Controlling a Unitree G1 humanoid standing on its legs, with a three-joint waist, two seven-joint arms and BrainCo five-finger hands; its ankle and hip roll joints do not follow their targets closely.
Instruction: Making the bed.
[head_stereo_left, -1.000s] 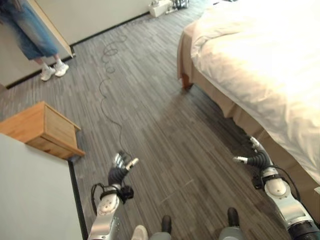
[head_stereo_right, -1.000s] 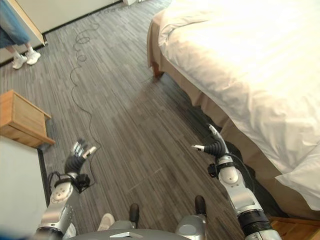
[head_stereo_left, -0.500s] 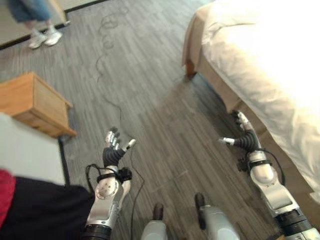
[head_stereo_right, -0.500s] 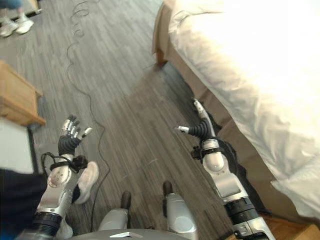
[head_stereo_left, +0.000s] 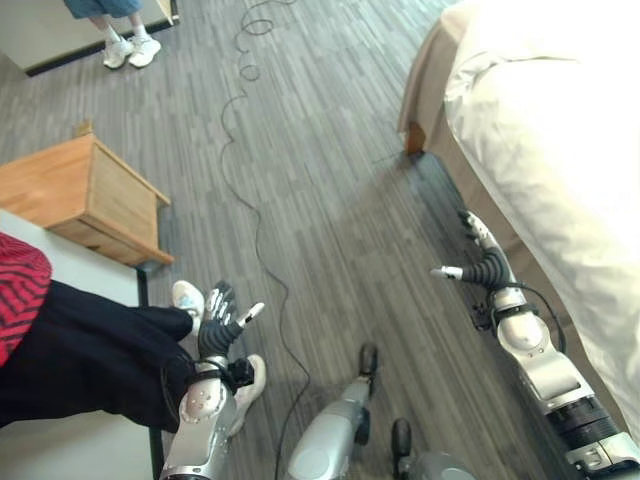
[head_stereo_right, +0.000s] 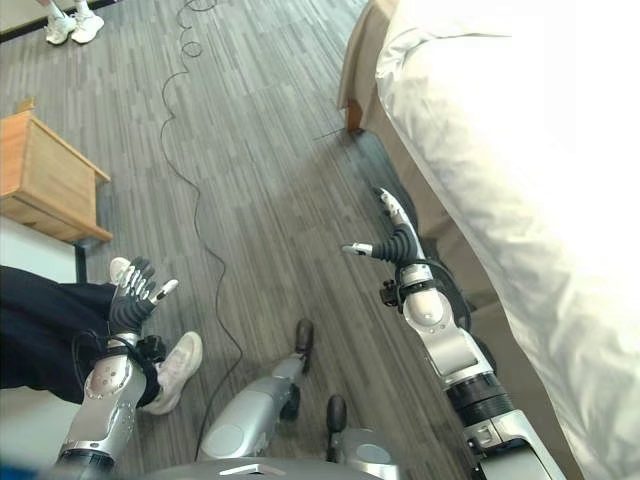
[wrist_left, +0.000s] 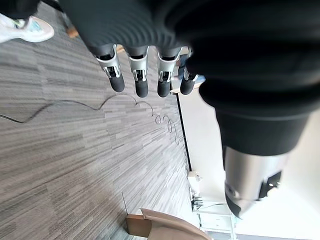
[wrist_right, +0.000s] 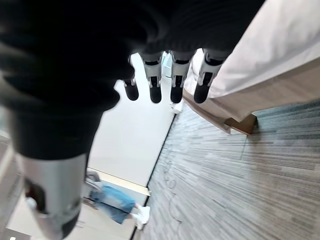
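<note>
The bed (head_stereo_left: 560, 150) runs down the right side, with a white duvet (head_stereo_right: 520, 150) hanging over its tan base (head_stereo_left: 425, 90). My right hand (head_stereo_left: 486, 270) hovers above the floor just beside the bed's edge, open and touching nothing; in its wrist view its fingers (wrist_right: 175, 85) are straight, with the duvet (wrist_right: 280, 45) beyond them. My left hand (head_stereo_left: 218, 325) is raised low on the left, far from the bed. It is open too, with its fingers (wrist_left: 140, 80) spread over bare floor.
A person in black trousers (head_stereo_left: 90, 350), a red top and white shoes (head_stereo_left: 250, 380) stands close against my left arm. A wooden nightstand (head_stereo_left: 90, 195) sits at the left. Another person's white shoes (head_stereo_left: 130, 50) show far back. Grey plank floor (head_stereo_left: 330, 200) lies open between nightstand and bed.
The camera has swung, shifting the whole scene. A person in black trousers has come in at the left beside my left arm. Both hands stay open and hold nothing.
</note>
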